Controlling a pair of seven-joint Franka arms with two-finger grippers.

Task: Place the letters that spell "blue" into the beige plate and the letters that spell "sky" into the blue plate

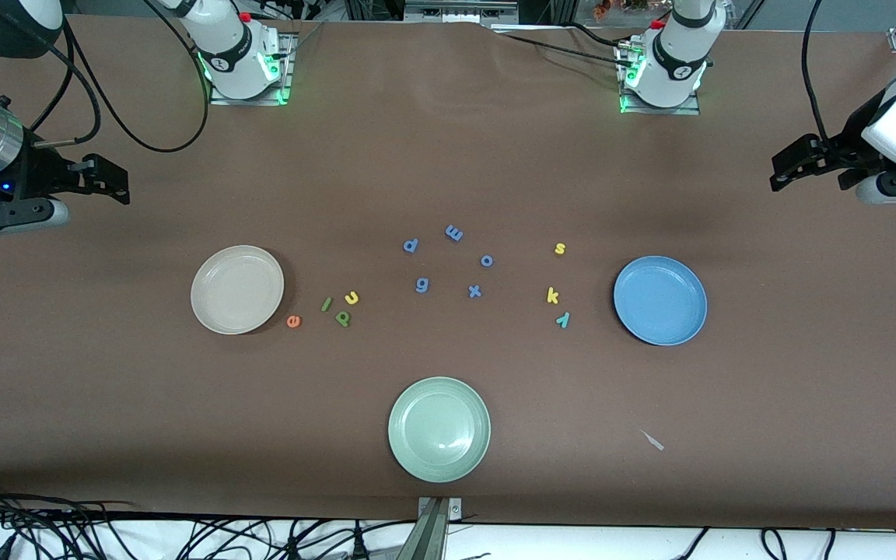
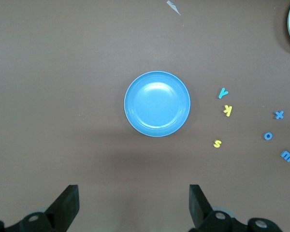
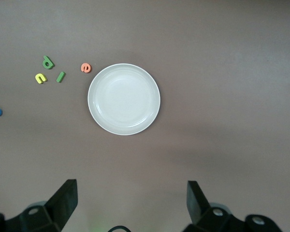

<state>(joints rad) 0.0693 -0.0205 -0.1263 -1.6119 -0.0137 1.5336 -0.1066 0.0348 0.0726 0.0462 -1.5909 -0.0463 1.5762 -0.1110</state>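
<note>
1. The right gripper (image 1: 110, 177) hangs with fingers spread over bare table at the right arm's end.
2. The smooth round beige plate (image 1: 237, 289) lies just beside the foam letters e (image 1: 293, 320), l (image 1: 327, 304), u (image 1: 351, 297) and p (image 1: 343, 318).
3. Blue letters (image 1: 453, 232) are scattered mid-table, and a green plate (image 1: 439, 429) lies nearer the front camera.
4. The letters s (image 1: 560, 249), k (image 1: 552, 295) and y (image 1: 563, 319) lie beside the glossy blue plate (image 1: 659, 300).
5. The left gripper (image 1: 794, 167) hangs spread over the matte brown table (image 1: 106, 404).
</note>
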